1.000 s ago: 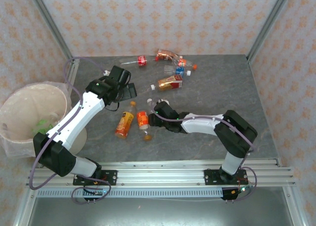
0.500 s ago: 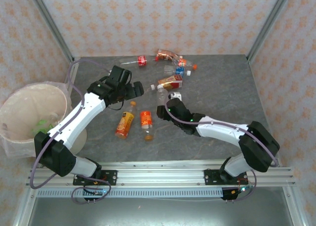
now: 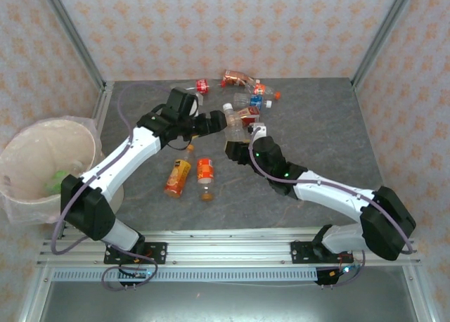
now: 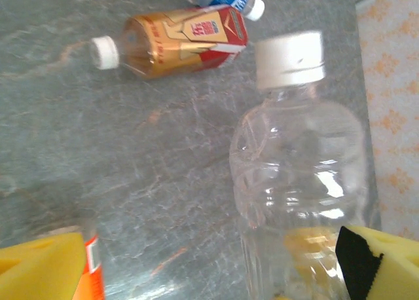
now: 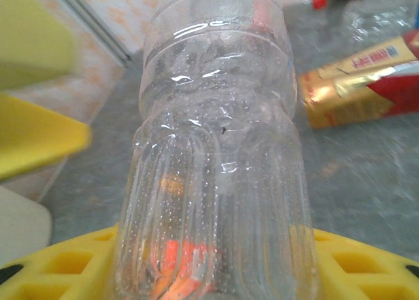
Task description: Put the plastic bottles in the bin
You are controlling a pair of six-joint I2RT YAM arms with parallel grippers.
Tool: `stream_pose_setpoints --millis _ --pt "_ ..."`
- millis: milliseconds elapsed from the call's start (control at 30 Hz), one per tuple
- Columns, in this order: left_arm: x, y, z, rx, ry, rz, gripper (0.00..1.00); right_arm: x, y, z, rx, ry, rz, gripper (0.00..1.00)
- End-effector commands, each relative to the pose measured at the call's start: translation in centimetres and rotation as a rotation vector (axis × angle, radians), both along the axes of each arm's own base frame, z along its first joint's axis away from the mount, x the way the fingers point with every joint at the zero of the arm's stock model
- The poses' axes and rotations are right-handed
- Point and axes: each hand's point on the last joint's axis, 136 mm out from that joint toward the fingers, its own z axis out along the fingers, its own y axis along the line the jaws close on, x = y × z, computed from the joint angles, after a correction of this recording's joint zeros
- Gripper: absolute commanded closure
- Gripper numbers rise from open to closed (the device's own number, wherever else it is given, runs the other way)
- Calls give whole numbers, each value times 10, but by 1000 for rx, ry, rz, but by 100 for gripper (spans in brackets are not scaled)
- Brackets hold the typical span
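Currently our right gripper point(image 3: 234, 143) is clamped on the base end of the clear ribbed plastic bottle with a white cap point(image 3: 233, 121), near the middle of the grey table point(image 3: 316, 125). The round pink-beige bin point(image 3: 53, 122) is well apart, off to the left.

Our left gripper point(image 3: 216, 121) is spread wide, fingers still to the left of the bottle point(image 4: 301, 175), not touching that we can see.

Risks, as we judge them:
- Bottle sits close to one left finger point(image 4: 386, 261), off-centre. That pad lands first and twists it in the right grip.
- Right lets go before left bites, and it drops among the gold-and-red labelled bottle point(image 4: 177, 41) and its neighbours.
- Thin wall buckles and slips.

Long axis runs straight out of the right jaws point(image 5: 216, 149), cap end away from that wrist, toward the far wall. We can't tell how tilted it is.
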Motion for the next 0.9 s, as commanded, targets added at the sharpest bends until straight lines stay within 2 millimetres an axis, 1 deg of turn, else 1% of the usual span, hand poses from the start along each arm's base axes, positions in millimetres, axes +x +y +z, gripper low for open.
stream_pose_setpoints --millis 0,67,167,333,400,533,567,633,667,700,767,833,867 --pt "9 -26 28 -110 -62 -57 0 -5 14 40 85 -132 91 50" --pt "13 -36 33 -161 -76 -72 0 -6 19 43 97 -137 116 50" --pt "17 -48 35 -201 -84 -93 0 -7 27 42 113 -126 147 50" --pt "13 -64 31 -230 -75 -136 0 -7 32 46 148 -127 163 49" --pt "13 -69 37 -286 -95 -152 0 -6 33 46 153 -125 159 49" --pt "16 -68 49 -337 -151 -132 0 -4 30 46 150 -124 137 47" --pt "16 -67 48 -327 -150 -128 0 -4 29 45 146 -126 138 47" --pt "16 -64 40 -284 -127 -118 0 -5 29 47 139 -134 140 47" --pt "15 -62 34 -257 -112 -114 2 -6 28 48 132 -142 146 46" --pt "15 -61 31 -239 -100 -112 6 -6 28 49 122 -150 152 46" --pt "13 -60 28 -221 -90 -125 22 -7 27 49 94 -160 158 45" --pt "11 -59 27 -201 -89 -137 29 -8 27 48 64 -166 168 44" --pt "10 -58 27 -186 -87 -140 30 -8 27 49 49 -172 173 43"
